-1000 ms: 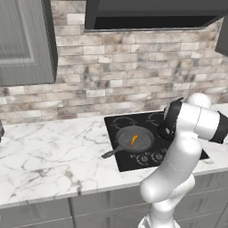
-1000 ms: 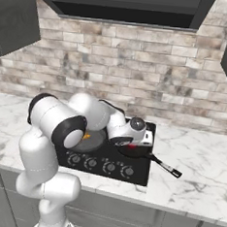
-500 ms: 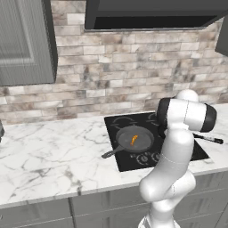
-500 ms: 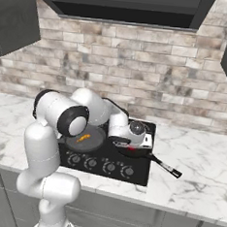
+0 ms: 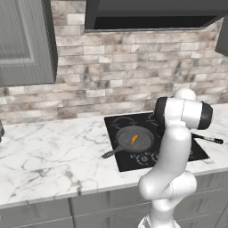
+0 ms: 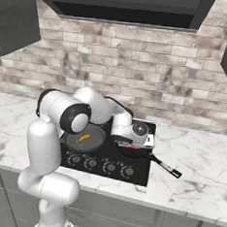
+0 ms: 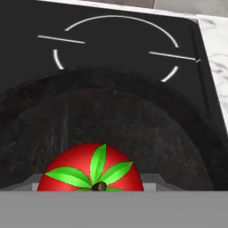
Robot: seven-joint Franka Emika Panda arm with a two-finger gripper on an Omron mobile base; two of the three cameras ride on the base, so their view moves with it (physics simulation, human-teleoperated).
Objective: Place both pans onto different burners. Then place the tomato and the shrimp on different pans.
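1. A white marble desk (image 5: 53, 156) with grey veins is seen below a wall of beige and grey brick; it carries a flat glossy black cooktop (image 5: 116, 127) with small round knobs along the front edge.
2. Thin grey ring outlines of the burners are drawn on the cooktop; one rear burner ring (image 7: 116, 42) lies bare, just beyond the black pan in the hand view.
3. A round shallow dark grey skillet (image 5: 143, 142) with a short loop-ended handle is placed on the front left burner, and its handle points toward the front left, over the edge of the cooktop.
4. A round blacker pan with a long thin handle (image 6: 164, 165) is placed on the right side of the cooktop; the handle reaches out over the marble to the right, and the pan body is mostly covered by the hand in the base views.
5. The end effector (image 6: 131, 145) is held low over the black pan, pointing down into it.
6. A small round bright red tomato (image 7: 91, 171) with a green leafy top is seen in the hand view, directly before the end effector, with the black pan (image 7: 111, 120) under and behind it.
7. Whether the fingers are spread or are pinching the tomato cannot be told, because the tips are hidden.
8. A tiny curved orange shrimp (image 5: 134, 140) lies in the middle of the dark grey skillet.
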